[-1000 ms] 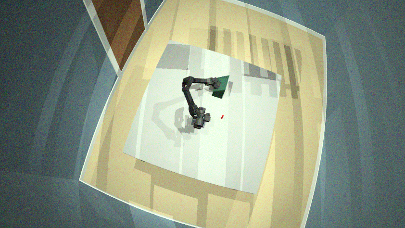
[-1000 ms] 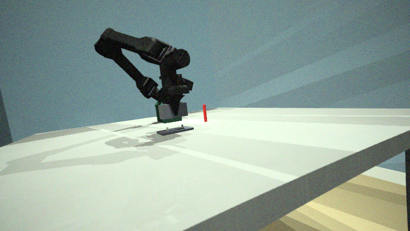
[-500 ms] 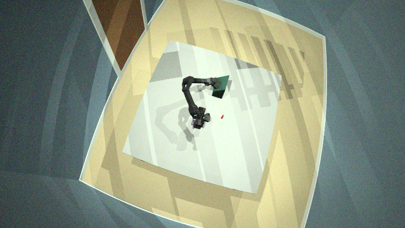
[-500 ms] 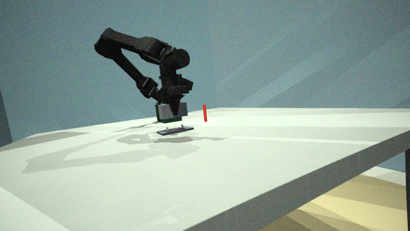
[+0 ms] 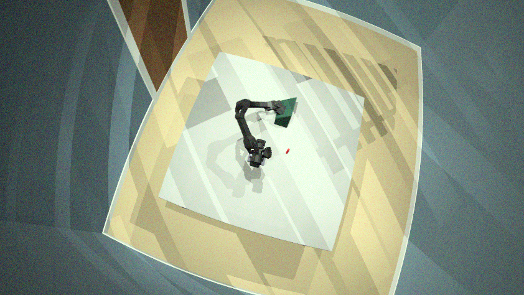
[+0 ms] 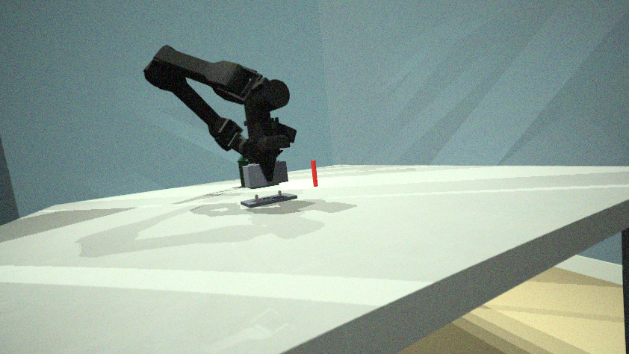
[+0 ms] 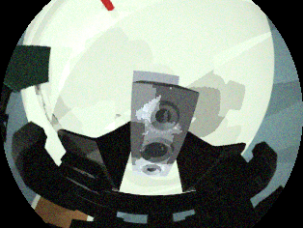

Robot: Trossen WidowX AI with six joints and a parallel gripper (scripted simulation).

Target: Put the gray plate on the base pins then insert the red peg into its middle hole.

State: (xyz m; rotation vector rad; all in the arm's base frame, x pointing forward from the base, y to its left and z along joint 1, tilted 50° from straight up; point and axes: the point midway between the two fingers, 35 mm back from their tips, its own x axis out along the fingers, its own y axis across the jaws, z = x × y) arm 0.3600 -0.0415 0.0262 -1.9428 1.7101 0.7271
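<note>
My gripper (image 6: 270,177) (image 7: 154,123) is shut on the gray plate (image 6: 253,176) (image 7: 184,102), a thick block with three holes in a row, seen in the wrist view. The plate hangs a little above the base (image 6: 289,197) (image 7: 154,76), with a gap between them in the exterior view. The base lies on the table with its two short pins pointing up. In the wrist view the plate hides most of the base. The red peg (image 5: 287,150) (image 6: 314,174) (image 7: 107,4) stands upright on the table, apart from the base. The top view shows the gripper from above, its fingertips hidden.
A dark green block (image 5: 290,107) (image 6: 241,175) (image 7: 34,65) with a sloping top stands at the arm's foot. The white table (image 5: 300,205) (image 6: 131,308) has its near edge at the lower right of the exterior view. Shadows of the arm fall around the base.
</note>
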